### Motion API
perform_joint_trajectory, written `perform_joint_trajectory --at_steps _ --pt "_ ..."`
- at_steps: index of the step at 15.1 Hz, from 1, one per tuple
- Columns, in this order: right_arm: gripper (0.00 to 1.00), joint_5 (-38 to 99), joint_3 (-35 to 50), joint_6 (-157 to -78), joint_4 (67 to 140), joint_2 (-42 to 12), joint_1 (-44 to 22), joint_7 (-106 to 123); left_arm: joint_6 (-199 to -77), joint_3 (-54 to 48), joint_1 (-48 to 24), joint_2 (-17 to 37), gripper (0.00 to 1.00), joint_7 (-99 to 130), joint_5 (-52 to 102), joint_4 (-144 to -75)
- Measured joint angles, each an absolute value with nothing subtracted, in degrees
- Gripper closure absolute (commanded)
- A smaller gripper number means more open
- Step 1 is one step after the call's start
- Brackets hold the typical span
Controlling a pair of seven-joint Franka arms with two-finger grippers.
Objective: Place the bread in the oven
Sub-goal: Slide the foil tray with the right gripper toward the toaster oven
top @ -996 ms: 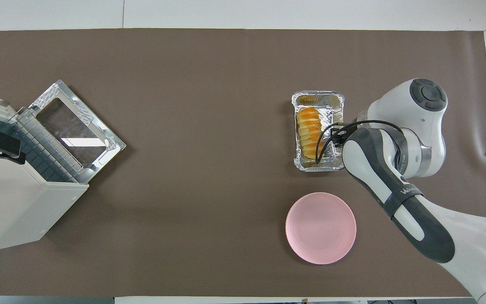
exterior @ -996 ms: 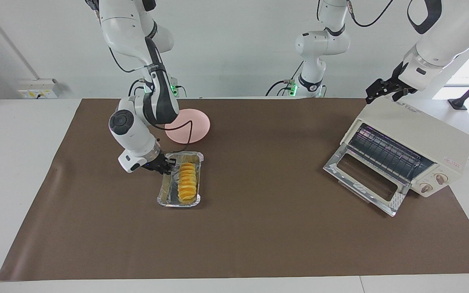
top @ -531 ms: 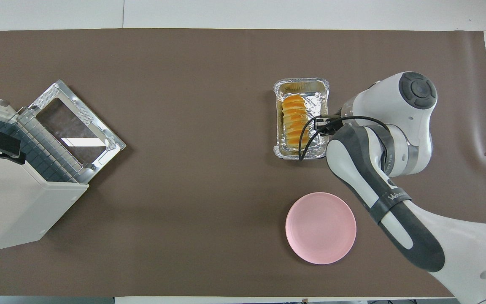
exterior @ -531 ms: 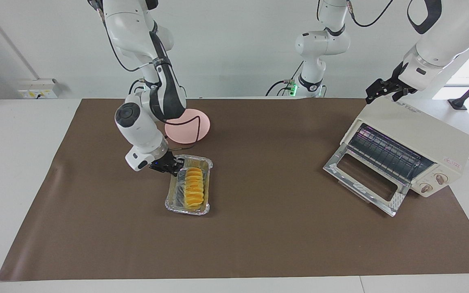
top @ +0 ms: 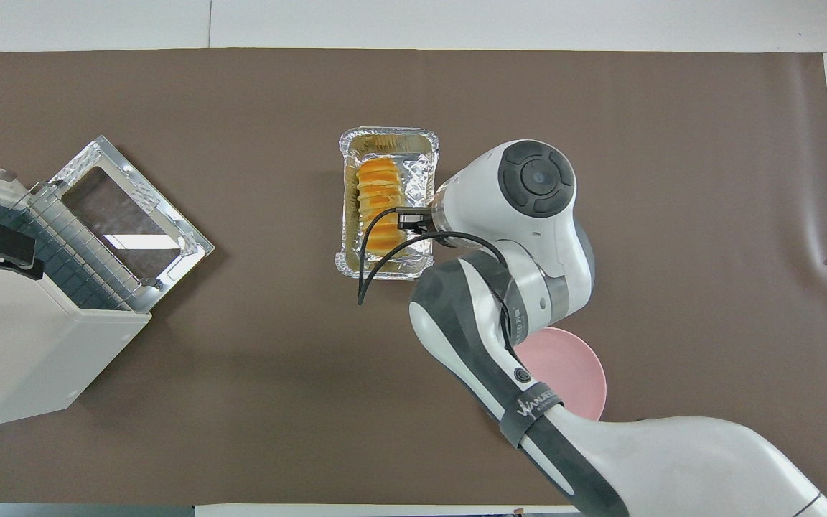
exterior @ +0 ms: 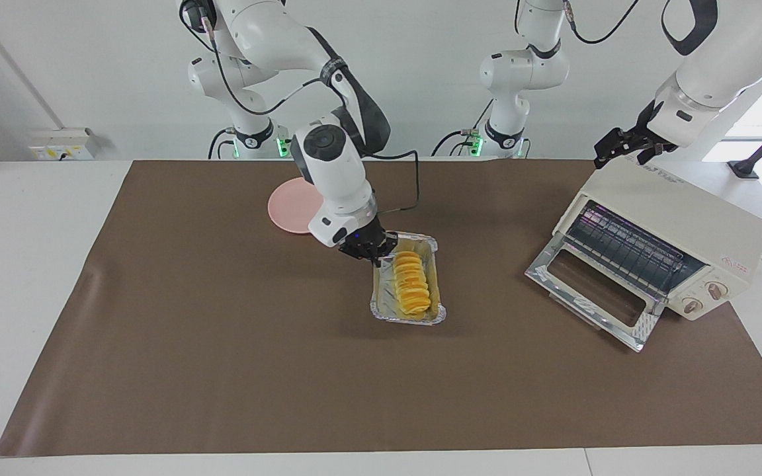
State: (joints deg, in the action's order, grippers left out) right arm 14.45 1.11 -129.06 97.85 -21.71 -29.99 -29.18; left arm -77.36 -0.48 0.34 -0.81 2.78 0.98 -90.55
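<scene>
Two claws show: the right claw (exterior: 373, 254) is clamped on the tray (exterior: 434, 254) rim, bread (exterior: 411, 282) inside, mid-bench; the left claw (exterior: 622, 147), over the open oven (exterior: 672, 218), I cannot tell.

Looks like a robotics lab, not a real kitchen: two white Franka arms (exterior: 335, 142) bolted at the edge of a plain white table (exterior: 30, 218) w/ a brown mat (exterior: 222, 370) as work surface, bare white wall, cables, a wall socket box (exterior: 63, 144). Kitchen props only, i.e. toaster oven (exterior: 659, 244), foil tray (exterior: 430, 254), pink plate (exterior: 288, 208), laid out as a test setup.
</scene>
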Motion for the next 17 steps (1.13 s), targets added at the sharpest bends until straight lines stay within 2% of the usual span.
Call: perform_joint_trajectory --at_steps 5,8,10,12,13,17 --pt "1.0 20.1 1.1 -136.7 93.8 -29.2 -35.3 -32.7 -77.4 -0.5 0.3 -0.8 0.0 2.8 1.0 -90.6" --pt "1.0 20.1 1.0 -137.3 93.7 -30.8 -36.4 -32.8 -77.4 -0.5 0.3 -0.8 0.0 2.8 1.0 -90.6" --pt "0.54 20.1 1.0 -137.5 93.7 -31.3 -37.1 -32.8 -77.4 -0.5 0.3 -0.8 0.0 2.8 1.0 -90.6" --pt "0.25 20.1 1.0 -137.5 93.6 -31.4 -37.3 -32.8 -77.4 -0.5 0.3 -0.8 0.0 2.8 1.0 -90.6" --pt "0.0 20.1 1.0 -137.5 93.6 -31.4 -37.3 -32.8 -77.4 -0.5 0.3 -0.8 0.0 2.8 1.0 -90.6" --pt "0.0 16.9 0.9 -135.4 91.9 -31.4 -38.0 -32.9 -77.4 -0.5 0.3 -0.8 0.0 2.8 1.0 -90.6"
